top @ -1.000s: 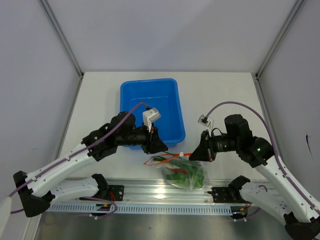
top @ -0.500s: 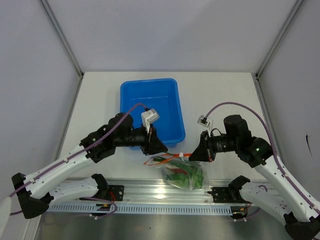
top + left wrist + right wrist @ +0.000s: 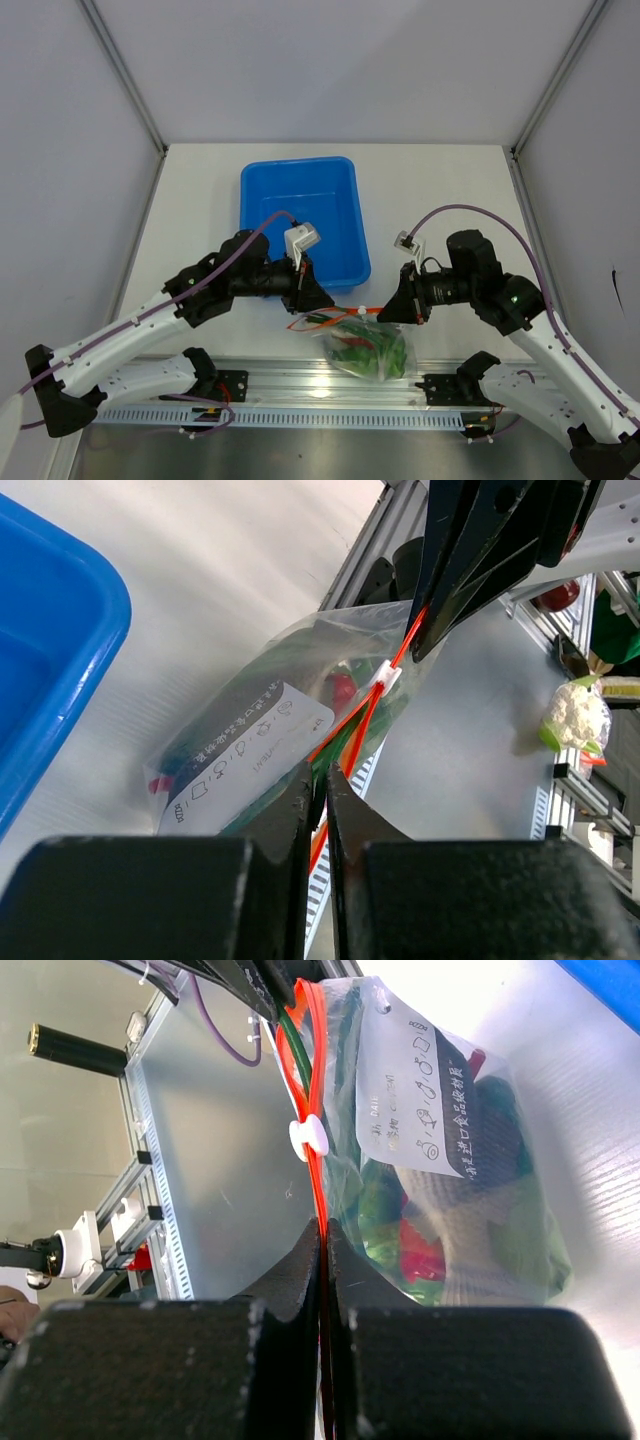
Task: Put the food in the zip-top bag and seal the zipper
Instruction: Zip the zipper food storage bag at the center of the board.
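Observation:
The clear zip-top bag (image 3: 368,346) hangs from my right gripper above the table's front edge with green and red food (image 3: 418,1252) inside it. Its orange-red zipper (image 3: 340,316) runs between my two grippers. My left gripper (image 3: 317,300) is closing on a green leaf that sticks out of the bag. At the right end, my right gripper (image 3: 386,311) is shut on the strip (image 3: 322,1235). A white slider (image 3: 308,1137) sits on the zipper between the two grips. A white printed label (image 3: 250,742) covers part of the bag.
The blue bin (image 3: 300,200) stands just behind the left gripper, its corner close to the bag. An aluminium rail (image 3: 300,385) runs along the front edge under the bag. A whitish leafy toy vegetable (image 3: 575,715) lies beyond the rail in the left wrist view.
The left gripper's jaws have narrowed onto the green leaf sticking out of the bag and the left wrist has shifted slightly. The right gripper and the bag have stayed put.

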Robot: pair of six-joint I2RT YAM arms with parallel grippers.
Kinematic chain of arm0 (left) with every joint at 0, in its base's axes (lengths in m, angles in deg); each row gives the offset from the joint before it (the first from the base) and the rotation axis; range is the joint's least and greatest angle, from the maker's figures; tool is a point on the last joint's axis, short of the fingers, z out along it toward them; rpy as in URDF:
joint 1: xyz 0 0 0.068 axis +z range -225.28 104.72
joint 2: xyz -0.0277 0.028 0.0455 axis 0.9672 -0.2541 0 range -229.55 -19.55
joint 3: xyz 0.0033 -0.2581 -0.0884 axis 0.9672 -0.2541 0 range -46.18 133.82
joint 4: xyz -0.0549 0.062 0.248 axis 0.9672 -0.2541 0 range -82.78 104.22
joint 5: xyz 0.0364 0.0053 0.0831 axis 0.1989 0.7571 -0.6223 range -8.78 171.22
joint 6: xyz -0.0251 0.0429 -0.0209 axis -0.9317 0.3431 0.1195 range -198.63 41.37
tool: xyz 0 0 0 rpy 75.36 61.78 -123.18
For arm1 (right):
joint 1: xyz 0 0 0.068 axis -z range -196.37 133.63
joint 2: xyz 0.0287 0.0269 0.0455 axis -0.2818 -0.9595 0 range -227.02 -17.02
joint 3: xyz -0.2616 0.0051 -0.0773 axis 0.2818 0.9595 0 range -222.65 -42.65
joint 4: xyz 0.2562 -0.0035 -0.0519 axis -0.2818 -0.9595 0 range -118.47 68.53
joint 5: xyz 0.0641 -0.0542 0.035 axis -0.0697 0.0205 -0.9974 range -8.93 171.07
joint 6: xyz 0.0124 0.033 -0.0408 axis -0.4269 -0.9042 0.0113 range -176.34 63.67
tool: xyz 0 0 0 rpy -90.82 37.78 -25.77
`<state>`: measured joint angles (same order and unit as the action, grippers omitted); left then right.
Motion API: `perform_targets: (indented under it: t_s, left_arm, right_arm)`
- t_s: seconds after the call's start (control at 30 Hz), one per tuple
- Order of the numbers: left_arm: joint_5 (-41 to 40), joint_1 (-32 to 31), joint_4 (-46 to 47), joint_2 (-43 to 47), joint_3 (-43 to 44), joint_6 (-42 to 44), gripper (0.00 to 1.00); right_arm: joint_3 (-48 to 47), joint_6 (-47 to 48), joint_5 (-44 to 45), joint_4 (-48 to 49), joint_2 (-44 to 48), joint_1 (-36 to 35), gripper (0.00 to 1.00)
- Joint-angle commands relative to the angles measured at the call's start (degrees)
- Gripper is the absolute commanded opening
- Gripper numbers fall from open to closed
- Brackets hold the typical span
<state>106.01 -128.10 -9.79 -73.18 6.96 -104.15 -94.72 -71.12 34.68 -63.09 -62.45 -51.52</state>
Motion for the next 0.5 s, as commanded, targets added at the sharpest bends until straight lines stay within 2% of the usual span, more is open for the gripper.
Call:
perform_targets:
  t_s: [0.0,0.03,0.47]
  left_arm:
    - [0.6,-0.4,2.0,0.4,-0.1,-0.5,0.06]
    - [0.5,-0.6,1.8,0.4,-0.3,-0.4,0.01]
    - [-2.0,-3.2,-0.5,0.8,-3.0,0.1,0.01]
  right_arm:
    - [-1.1,-0.2,-0.7,2.4,0.5,-0.4,0.00]
    - [-1.1,-0.2,-0.6,2.3,0.7,-0.3,0.00]
    - [-1.9,-3.1,0.7,6.6,2.6,-0.4,0.00]
